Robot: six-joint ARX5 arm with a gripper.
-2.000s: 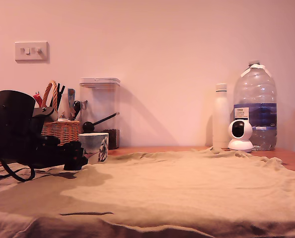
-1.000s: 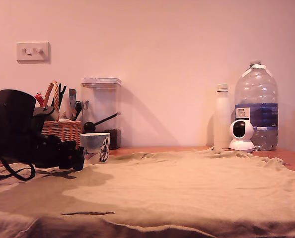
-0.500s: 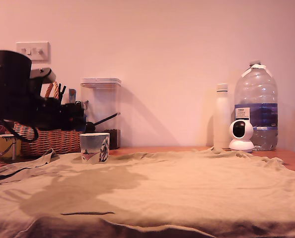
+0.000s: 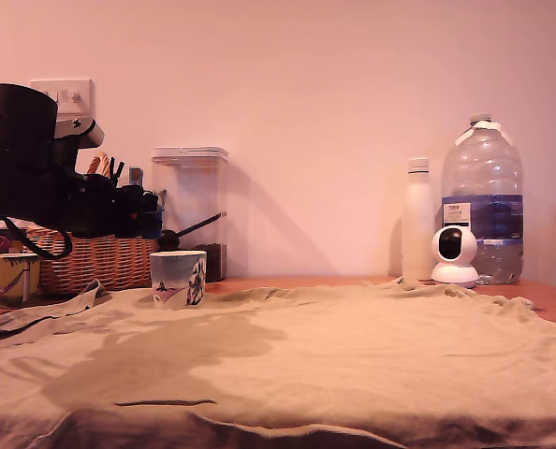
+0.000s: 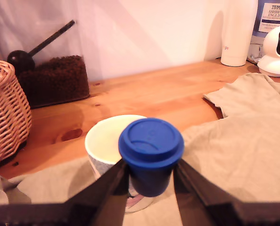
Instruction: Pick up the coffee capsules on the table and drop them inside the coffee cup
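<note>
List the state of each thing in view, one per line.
End effector: shut on the blue capsule.
Blue capsule: held above the cup.
Cup: upright, open, its visible inside bare.
Clear canister: lid on, holding coffee beans.
White bottle: upright, capped.

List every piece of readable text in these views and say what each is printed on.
"TESCO ASHBECK ENGLISH": label of the large water bottle; the smaller lines below are too blurred to read.
A small mark on the white bottle: too small to read.
The blue capsule held by the gripper over the coffee cup: no number shows.
</note>
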